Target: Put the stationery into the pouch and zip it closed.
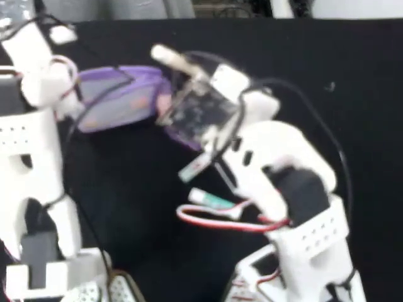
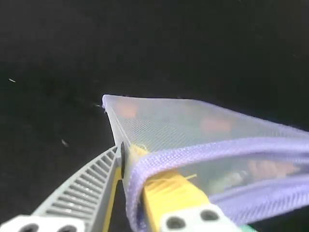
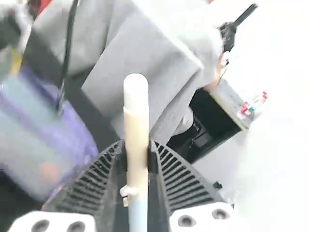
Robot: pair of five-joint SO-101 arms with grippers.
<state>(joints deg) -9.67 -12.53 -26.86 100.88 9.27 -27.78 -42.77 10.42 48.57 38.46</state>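
The left jaws are clamping shut on the zip-edged corner of the purple mesh pouch (image 2: pixel 193 125), which is held up at about ten o'clock above the black surface (image 1: pixel 352 94) in the high view. The right jaws are gripping a cream pen (image 3: pixel 136 111), holding it near the pouch's three o'clock end with its free tip pointing toward ten o'clock. A white-and-green marker (image 1: pixel 211 199) is lying on the surface at six o'clock from the right jaws, and a smaller whitish item (image 1: pixel 195 167), too blurred to name, is showing between them.
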